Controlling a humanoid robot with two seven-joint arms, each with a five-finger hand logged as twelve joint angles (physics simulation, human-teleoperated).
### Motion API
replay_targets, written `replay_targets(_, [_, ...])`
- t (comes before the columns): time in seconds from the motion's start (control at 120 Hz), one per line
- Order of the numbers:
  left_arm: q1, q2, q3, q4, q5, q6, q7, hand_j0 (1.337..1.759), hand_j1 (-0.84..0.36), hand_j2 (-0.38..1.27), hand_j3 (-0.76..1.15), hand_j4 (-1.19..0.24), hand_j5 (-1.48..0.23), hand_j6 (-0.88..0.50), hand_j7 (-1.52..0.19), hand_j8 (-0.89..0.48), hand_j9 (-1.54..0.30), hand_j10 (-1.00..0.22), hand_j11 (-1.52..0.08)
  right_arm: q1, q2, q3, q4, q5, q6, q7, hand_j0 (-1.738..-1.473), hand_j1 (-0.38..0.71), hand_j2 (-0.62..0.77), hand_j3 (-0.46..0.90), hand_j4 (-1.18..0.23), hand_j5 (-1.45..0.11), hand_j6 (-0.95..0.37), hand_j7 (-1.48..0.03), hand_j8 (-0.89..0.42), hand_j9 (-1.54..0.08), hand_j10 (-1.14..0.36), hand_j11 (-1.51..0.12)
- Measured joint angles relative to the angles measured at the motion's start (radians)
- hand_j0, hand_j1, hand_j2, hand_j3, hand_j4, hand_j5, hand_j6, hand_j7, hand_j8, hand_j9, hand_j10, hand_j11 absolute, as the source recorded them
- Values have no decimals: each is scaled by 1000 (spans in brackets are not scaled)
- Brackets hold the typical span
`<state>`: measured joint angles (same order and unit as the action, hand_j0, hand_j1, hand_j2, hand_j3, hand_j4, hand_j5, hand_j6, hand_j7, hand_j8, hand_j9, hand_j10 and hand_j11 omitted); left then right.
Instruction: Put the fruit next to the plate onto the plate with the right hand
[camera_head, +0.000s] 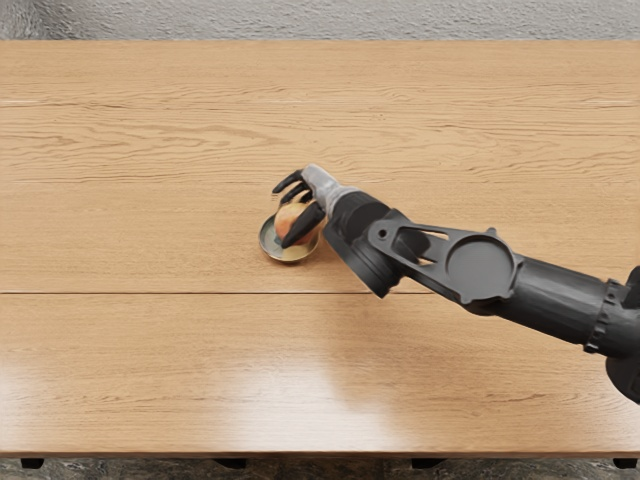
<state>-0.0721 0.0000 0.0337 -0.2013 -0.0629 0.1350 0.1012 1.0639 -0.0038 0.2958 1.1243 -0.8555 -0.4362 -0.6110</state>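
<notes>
Fruit (289, 213) is gripped by the right hand (312, 193), fingers (287, 184) wrapped round it, held right over the plate (271, 243).

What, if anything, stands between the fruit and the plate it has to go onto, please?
Nothing visible does. The right robot hand holds the fruit right over the plate, whose near rim shows below it. Whether the fruit already rests on the plate cannot be told.
</notes>
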Motion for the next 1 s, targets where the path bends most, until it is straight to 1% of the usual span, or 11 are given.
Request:
replay_targets(0.083, [0, 0, 0, 0, 0, 0, 0, 1658, 341, 1, 0, -7, -9, -7, -9, -7, -9, -7, -9, 2, 1, 0, 0, -1, -16, 0, -1658, -79, 83, 0, -259, -337, -244, -337, -189, -340, -209, -337])
replay_targets(0.167, [0, 0, 0, 0, 0, 0, 0, 1658, 341, 1, 0, -7, -9, -7, -9, -7, -9, -7, -9, 9, 2, 0, 3, 0, -24, 0, -1658, -168, 55, 0, -174, -226, -164, -226, -127, -228, -140, -225])
replay_targets(0.308, [0, 0, 0, 0, 0, 0, 0, 1658, 341, 1, 0, -7, -9, -7, -9, -7, -9, -7, -9, 27, -7, 0, 21, 2, -22, 0, -1658, -258, 28, 0, -87, -113, -83, -113, -64, -114, -71, -113])
replay_targets(0.383, [0, 0, 0, 0, 0, 0, 0, 1658, 341, 1, 0, -7, -9, -7, -9, -7, -9, -7, -9, 45, -51, 17, 59, 17, 42, 0, -1658, -287, 20, 0, -61, -79, -58, -78, -45, -79, -49, -78])
replay_targets(0.442, [0, 0, 0, 0, 0, 0, 0, 1658, 341, 1, 0, -7, -9, -7, -9, -7, -9, -7, -9, 52, -128, 59, 123, 66, 151, 0, -1658, -302, 15, 0, -46, -59, -44, -59, -34, -60, -37, -59])
replay_targets(0.533, [0, 0, 0, 0, 0, 0, 0, 1658, 341, 1, 0, -7, -9, -7, -9, -7, -9, -7, -9, 58, -314, 108, 255, 217, 335, 0, -1658, -319, 10, 0, -30, -38, -29, -38, -22, -38, -24, -38])
replay_targets(0.625, [0, 0, 0, 0, 0, 0, 0, 1658, 341, 1, 0, -7, -9, -7, -9, -7, -9, -7, -9, 58, -488, 148, 329, 327, 471, 0, -1658, -330, 6, 0, -19, -24, -19, -24, -15, -24, -16, -24])
replay_targets(0.708, [0, 0, 0, 0, 0, 0, 0, 1658, 341, 1, 0, -7, -9, -7, -9, -7, -9, -7, -9, 46, -620, 195, 359, 383, 563, 0, -1658, -337, 4, 0, -13, -16, -13, -16, -10, -16, -11, -16])
replay_targets(0.833, [0, 0, 0, 0, 0, 0, 0, 1658, 341, 1, 0, -7, -9, -7, -9, -7, -9, -7, -9, 28, -787, 251, 375, 460, 680, 0, -1658, -343, 3, 0, -8, -9, -8, -9, -6, -9, -6, -9])
replay_targets(1.0, [0, 0, 1, -4, 0, -2, 0, 1658, 341, 1, 0, -7, -9, -7, -9, -7, -9, -7, -9, 4, -960, 272, 374, 535, 802, 0, -1658, -347, 1, 0, -4, -4, -5, -4, -4, -4, -4, -4])
